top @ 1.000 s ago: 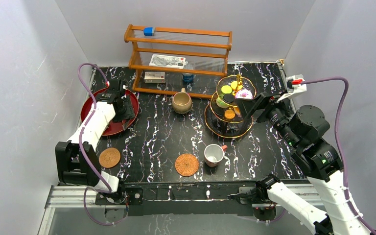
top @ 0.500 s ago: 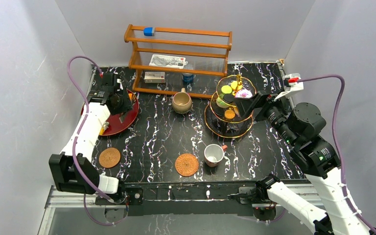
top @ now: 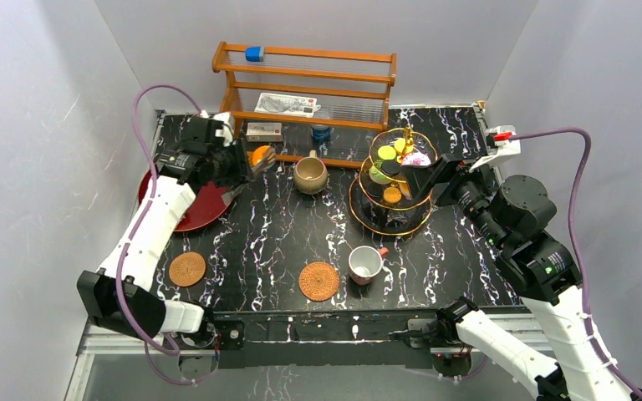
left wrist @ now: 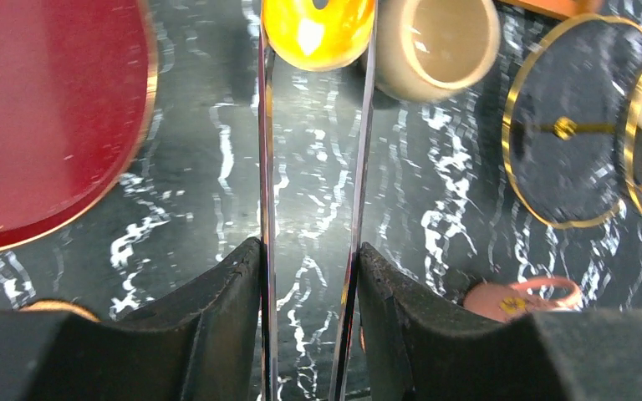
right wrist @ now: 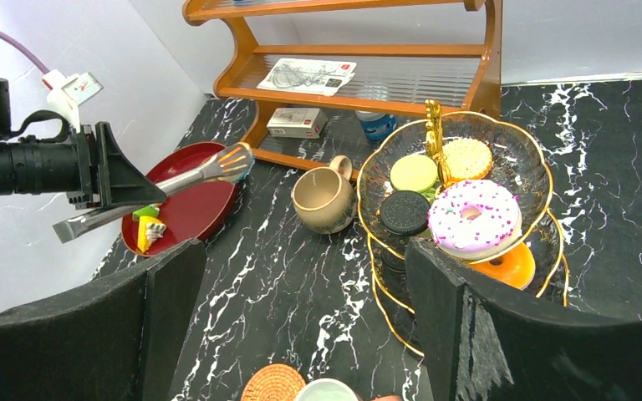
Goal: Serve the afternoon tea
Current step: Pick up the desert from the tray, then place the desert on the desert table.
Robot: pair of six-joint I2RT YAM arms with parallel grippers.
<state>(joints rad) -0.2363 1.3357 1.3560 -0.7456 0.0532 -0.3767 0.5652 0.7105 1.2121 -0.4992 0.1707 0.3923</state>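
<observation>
I see the orange toy donut (top: 259,155) pinched in the long tongs (left wrist: 265,150) of my left gripper (top: 247,161), upper left of centre, just left of the tan mug (top: 309,175), with the arm stretched forward. My right gripper (top: 429,177) hangs spread wide beside the tiered stand (top: 391,219), right of centre.

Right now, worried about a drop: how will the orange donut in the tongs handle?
The orange donut looks glossy and round, so it may slip from the thin metal tongs. Dropped, it would probably roll across the flat table.
</observation>
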